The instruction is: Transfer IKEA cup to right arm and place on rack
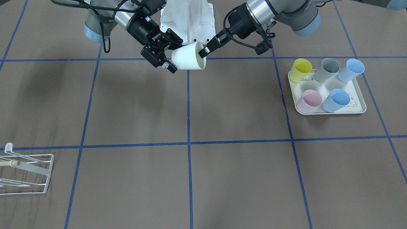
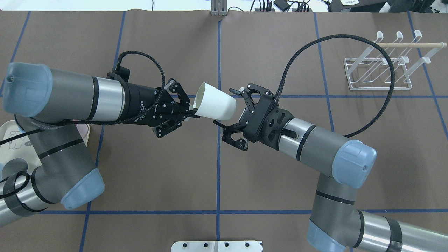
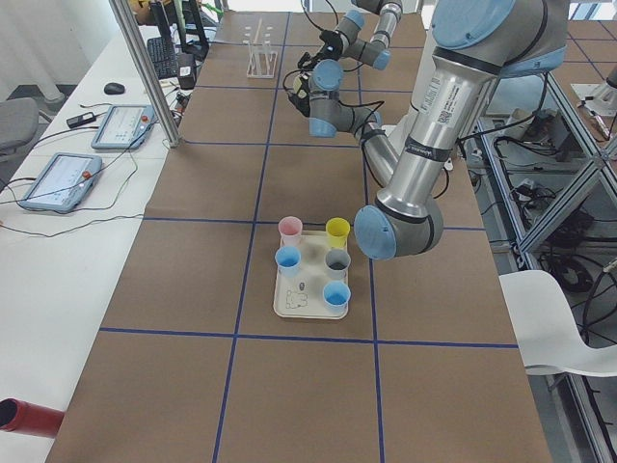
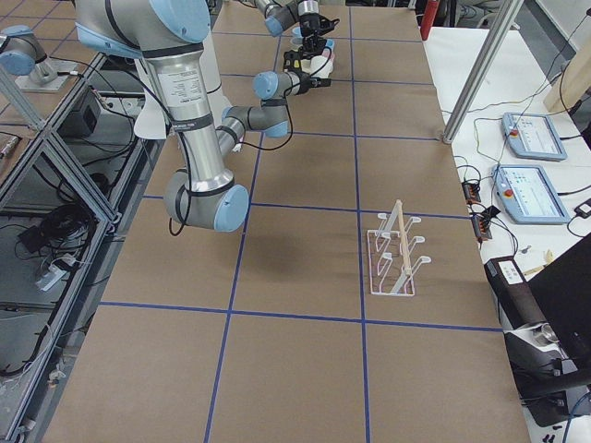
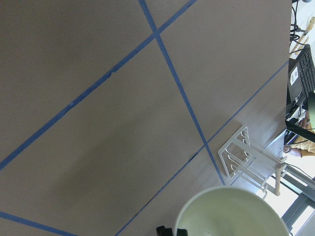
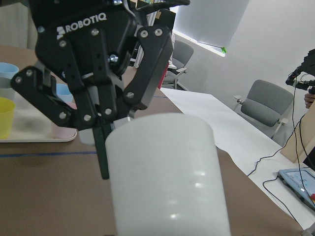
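While left jaws pinch the cup rim, right jaws flank its base, spread. Close squarely before left releases.

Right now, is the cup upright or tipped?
Tipped: the cup lies sideways in mid-air, left gripper pinching its rim, base between the right gripper's spread fingers.

White cup in left pincer

The cup looked smooth, faintly glossy white plastic. At two o'clock, the rack was white-coated wire, its rod probably bare wood; the table matt, paper-like.
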